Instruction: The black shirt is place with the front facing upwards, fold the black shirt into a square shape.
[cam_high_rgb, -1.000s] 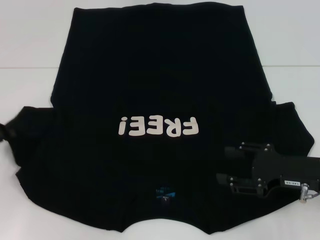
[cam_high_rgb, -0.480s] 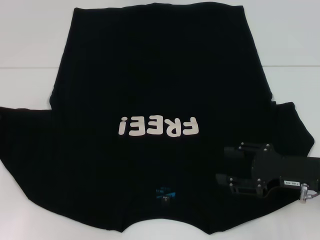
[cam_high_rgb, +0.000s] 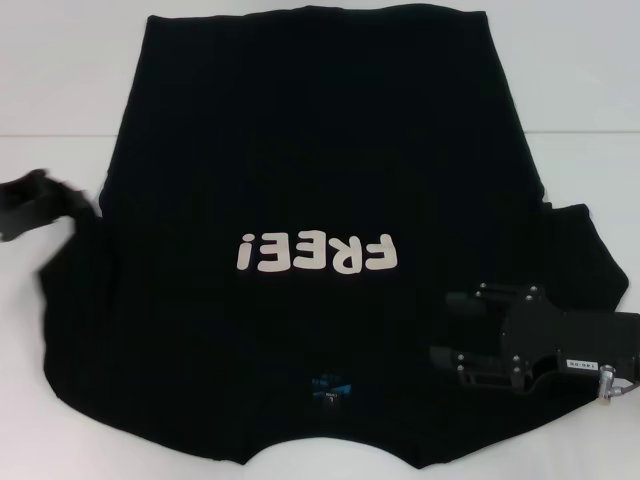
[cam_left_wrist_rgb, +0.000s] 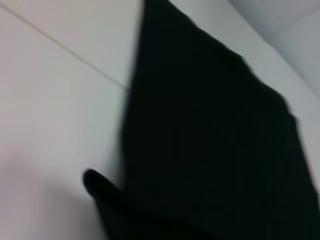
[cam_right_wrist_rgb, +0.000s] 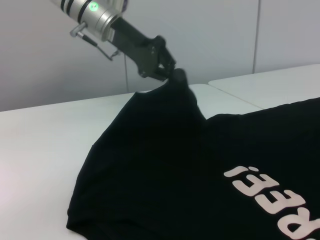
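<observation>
The black shirt (cam_high_rgb: 310, 150) lies front up on the white table (cam_high_rgb: 60, 80), cream "FREE!" lettering (cam_high_rgb: 317, 253) at its middle and the blue-marked neck label (cam_high_rgb: 330, 388) near me. My left gripper (cam_high_rgb: 28, 198) is at the shirt's left edge. The right wrist view shows it (cam_right_wrist_rgb: 169, 71) shut on the left sleeve (cam_right_wrist_rgb: 177, 95), holding the cloth raised in a peak above the table. My right gripper (cam_high_rgb: 448, 330) rests low over the shirt's right shoulder, fingers apart. The left wrist view shows only black cloth (cam_left_wrist_rgb: 210, 140), table and a bit of grey wall.
The white table (cam_right_wrist_rgb: 40, 150) extends on all sides of the shirt, with a seam line (cam_high_rgb: 580, 133) running across it. A grey wall (cam_right_wrist_rgb: 210, 35) stands behind the table.
My left gripper has come back into view at the left edge and lifted the left sleeve up and inward; the shirt's left edge has drawn in. The right arm has stayed still.
</observation>
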